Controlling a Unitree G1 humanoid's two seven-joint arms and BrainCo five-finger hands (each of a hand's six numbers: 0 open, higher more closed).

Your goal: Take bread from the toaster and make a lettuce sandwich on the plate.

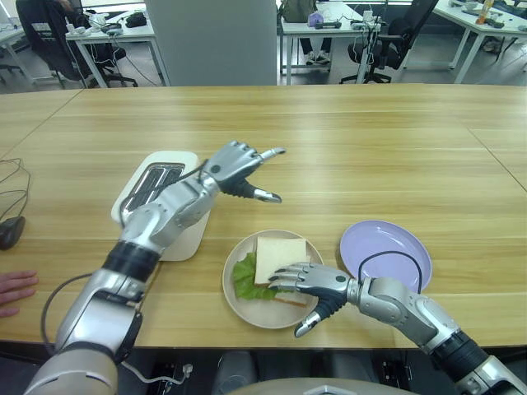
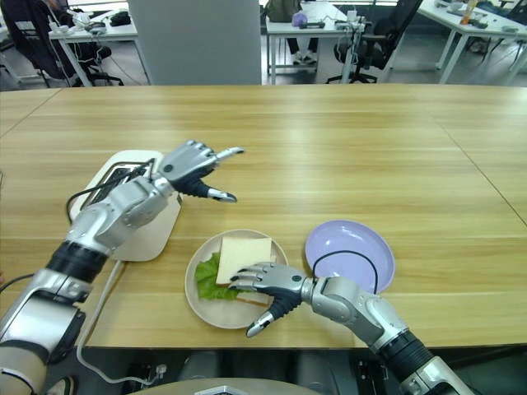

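A white toaster (image 1: 156, 202) stands at the left of the wooden table, its slots dark. On a beige plate (image 1: 276, 317) in front of me lies a sandwich: a slice of bread (image 1: 278, 255) on top, green lettuce (image 1: 244, 278) sticking out at the left. My left hand (image 1: 240, 169) hangs mostly closed above the table, just right of the toaster and behind the plate. My right hand (image 1: 309, 286) is spread open over the plate's near right side, its fingers resting at the sandwich's front edge, holding nothing.
An empty purple plate (image 1: 385, 251) sits right of the beige plate, a black cable (image 1: 394, 262) curving across it. A person's hand (image 1: 15, 290) rests on the table at the left edge. Cables (image 1: 11, 193) lie at the far left. Desks and chairs stand behind.
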